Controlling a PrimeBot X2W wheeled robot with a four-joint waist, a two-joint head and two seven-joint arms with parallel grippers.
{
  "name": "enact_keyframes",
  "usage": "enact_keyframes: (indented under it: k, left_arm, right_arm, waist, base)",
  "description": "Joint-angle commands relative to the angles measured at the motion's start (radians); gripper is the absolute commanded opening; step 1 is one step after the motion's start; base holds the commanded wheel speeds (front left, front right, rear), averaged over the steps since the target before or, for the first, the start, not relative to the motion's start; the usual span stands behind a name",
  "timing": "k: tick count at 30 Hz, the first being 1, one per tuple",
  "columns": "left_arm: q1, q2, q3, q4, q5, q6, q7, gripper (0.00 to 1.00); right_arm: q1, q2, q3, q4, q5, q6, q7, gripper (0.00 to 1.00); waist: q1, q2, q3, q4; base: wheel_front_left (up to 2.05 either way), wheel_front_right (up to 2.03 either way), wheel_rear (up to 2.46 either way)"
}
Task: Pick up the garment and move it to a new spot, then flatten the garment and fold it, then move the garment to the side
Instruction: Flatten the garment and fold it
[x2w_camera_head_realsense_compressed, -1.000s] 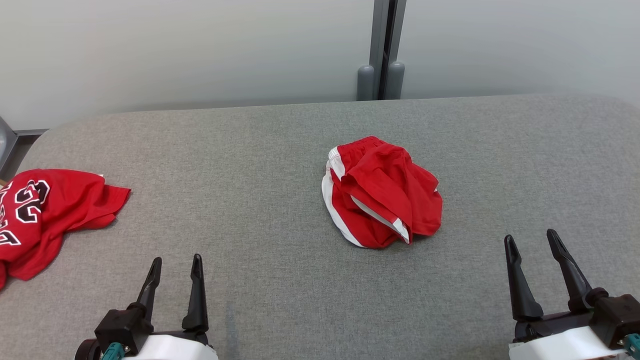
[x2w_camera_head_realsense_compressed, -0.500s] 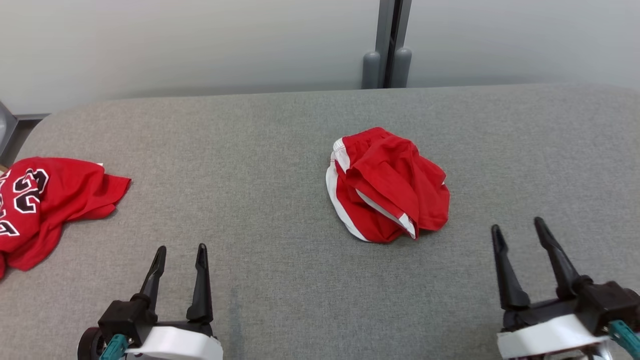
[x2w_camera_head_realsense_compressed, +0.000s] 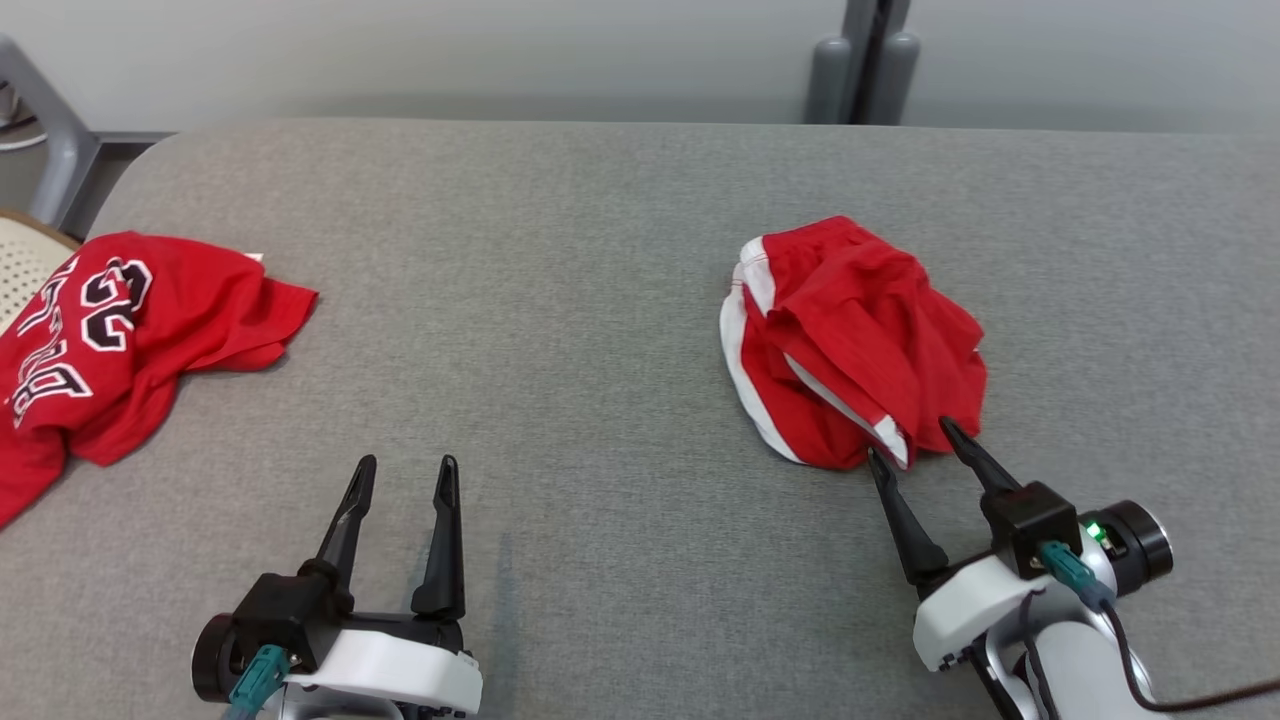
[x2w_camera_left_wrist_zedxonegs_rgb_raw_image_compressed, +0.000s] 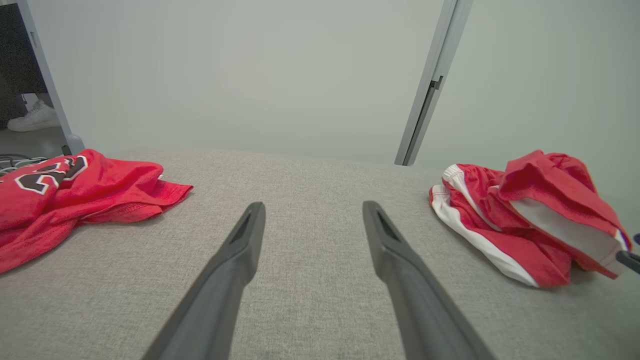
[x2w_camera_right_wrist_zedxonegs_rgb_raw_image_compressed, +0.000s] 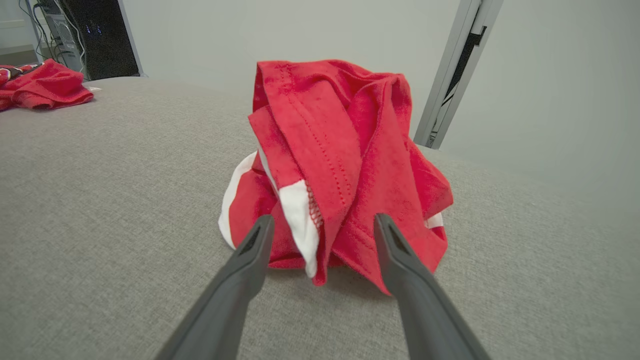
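The red shorts lie crumpled right of centre on the grey tabletop. The right jaws, spread wide and empty, bracket the near hem, probably lined up to pinch it. The left jaws rest open and empty, well apart.

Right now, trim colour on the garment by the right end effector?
White trim on a red garment; clearest in left wrist view.

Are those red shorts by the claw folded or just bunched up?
Bunched up: the red shorts lie in a rumpled heap, layers overlapping unevenly, white trim twisting through them.
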Motion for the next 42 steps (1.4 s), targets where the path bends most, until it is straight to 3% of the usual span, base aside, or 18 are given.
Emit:
enact_keyframes:
  k: [1,2,3,4,5,6,11,24,34,37,42]
  left_arm:
    - [-0.016,0.004,-0.003,-0.005,-0.007,0.007,-0.002,1.0]
    - [-0.016,0.004,-0.005,-0.005,-0.009,0.008,-0.002,1.0]
    - [-0.016,0.004,-0.008,-0.006,-0.012,0.01,-0.002,1.0]
    - [-0.015,0.004,-0.01,-0.006,-0.013,0.011,-0.002,1.0]
    - [-0.015,0.004,-0.012,-0.005,-0.016,0.011,-0.002,1.0]
    - [-0.015,0.004,-0.015,-0.005,-0.017,0.011,-0.002,1.0]
    - [-0.01,0.004,-0.018,-0.008,-0.024,0.017,-0.002,1.0]
    - [0.005,0.004,-0.002,0.006,-0.02,0.019,-0.002,1.0]
    - [0.021,0.004,0.004,0.01,-0.016,0.016,-0.002,1.0]
    - [0.028,0.004,0.005,0.008,-0.016,0.016,-0.002,1.0]
    - [0.023,0.004,0.005,0.0,-0.018,0.017,-0.002,1.0]
  right_arm:
    - [-0.028,-0.005,0.003,0.031,-0.009,0.0,0.0,1.0]
    - [-0.043,-0.005,0.003,0.049,-0.015,0.0,0.0,1.0]
    - [-0.058,-0.006,0.004,0.067,-0.022,0.0,0.0,0.88]
    - [-0.07,-0.006,0.005,0.082,-0.03,0.0,0.0,0.46]
    - [-0.081,-0.006,0.004,0.102,-0.037,0.0,0.0,0.32]
    - [-0.093,-0.006,0.003,0.113,-0.038,0.0,0.0,0.0]
    - [-0.132,-0.006,0.011,0.098,-0.028,0.0,0.0,0.0]
    - [-0.282,-0.005,0.238,-0.184,0.115,0.0,0.0,0.0]
    - [-0.427,-0.005,0.289,-0.334,0.166,0.0,0.0,0.0]
    - [-0.441,-0.005,0.27,-0.34,0.184,0.0,0.0,0.0]
    - [-0.389,-0.006,0.212,-0.234,0.18,0.0,0.002,0.0]
  waist:
    - [0.0,0.0,0.01,0.023]
    - [0.0,0.0,0.012,0.03]
    - [0.0,0.0,0.013,0.036]
    - [0.0,0.0,0.013,0.042]
    - [0.0,0.0,0.013,0.047]
    - [0.0,0.0,0.013,0.052]
    - [0.0,0.0,0.01,0.062]
    - [0.0,0.0,-0.036,0.048]
    - [0.0,0.0,-0.079,0.042]
    - [0.0,0.0,-0.086,0.039]
    - [0.0,0.0,-0.074,0.035]
  base:
    - [0.0,0.0,0.0]
    - [0.0,0.0,0.0]
    - [0.0,0.0,0.0]
    - [0.0,0.0,0.0]
    - [0.0,0.0,0.0]
    - [0.0,0.0,0.0]
    - [0.0,0.0,0.0]
    - [0.0,0.0,0.0]
    - [0.0,0.0,0.0]
    - [0.0,0.0,0.0]
    - [0.0,0.0,0.0]
